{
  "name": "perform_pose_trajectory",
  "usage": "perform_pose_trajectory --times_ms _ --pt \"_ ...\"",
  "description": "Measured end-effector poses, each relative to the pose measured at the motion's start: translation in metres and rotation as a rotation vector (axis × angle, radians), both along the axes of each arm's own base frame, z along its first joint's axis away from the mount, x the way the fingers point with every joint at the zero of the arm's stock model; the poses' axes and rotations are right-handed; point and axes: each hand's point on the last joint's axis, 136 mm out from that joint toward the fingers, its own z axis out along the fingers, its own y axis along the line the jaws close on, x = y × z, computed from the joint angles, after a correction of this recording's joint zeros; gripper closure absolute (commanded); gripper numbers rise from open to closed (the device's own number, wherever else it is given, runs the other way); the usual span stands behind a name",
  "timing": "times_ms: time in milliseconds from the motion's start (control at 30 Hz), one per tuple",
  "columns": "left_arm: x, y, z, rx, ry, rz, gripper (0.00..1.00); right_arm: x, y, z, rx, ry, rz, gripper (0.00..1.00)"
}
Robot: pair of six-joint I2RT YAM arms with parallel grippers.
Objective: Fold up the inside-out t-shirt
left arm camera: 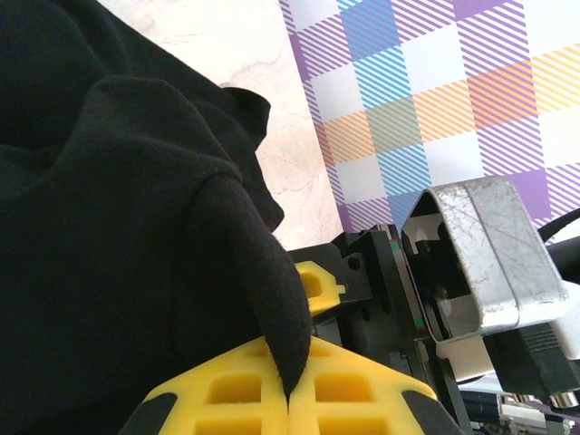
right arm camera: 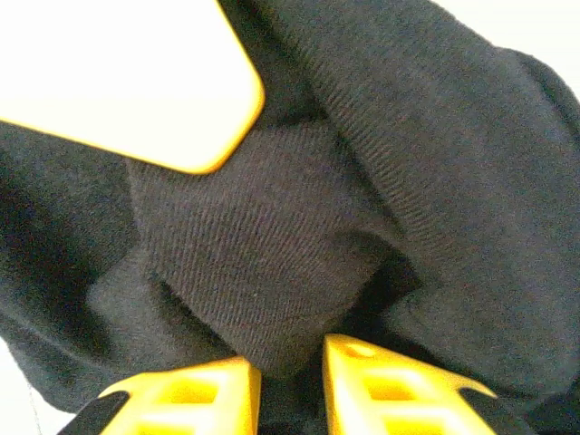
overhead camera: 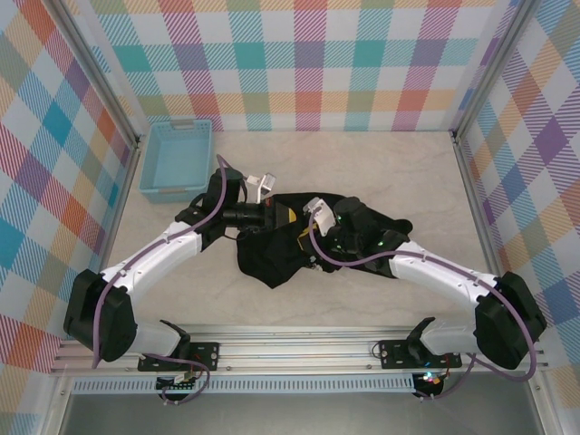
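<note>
Grasp stage: inside-out t-shirt (overhead camera: 267, 263) fold clamped between left jaws; another fold between right jaws, hold cannot be told. Next: secure, lift, spread flat.

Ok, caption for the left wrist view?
Left tool shut, pinching a peak of the black t-shirt, plaid wall behind.

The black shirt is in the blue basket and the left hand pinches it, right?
No. The shirt lies on the table, outside the basket, as the top view shows. The left hand does pinch it.
</note>
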Motion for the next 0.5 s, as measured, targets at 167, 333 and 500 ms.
perform_pose_trajectory --times_ms 167,333,500 --pt "0.0 0.0 0.0 0.0 0.0 0.001 1.0 0.006 -0.002 0.005 -0.016 -0.039 -0.011 1.0" --pt "0.003 0.002 -0.001 0.004 -0.002 0.013 1.0 0.002 -0.01 0.009 -0.04 -0.057 -0.008 1.0" --pt "0.011 0.011 -0.007 0.051 -0.013 0.068 0.85 -0.009 -0.017 0.032 0.025 -0.055 0.027 1.0"
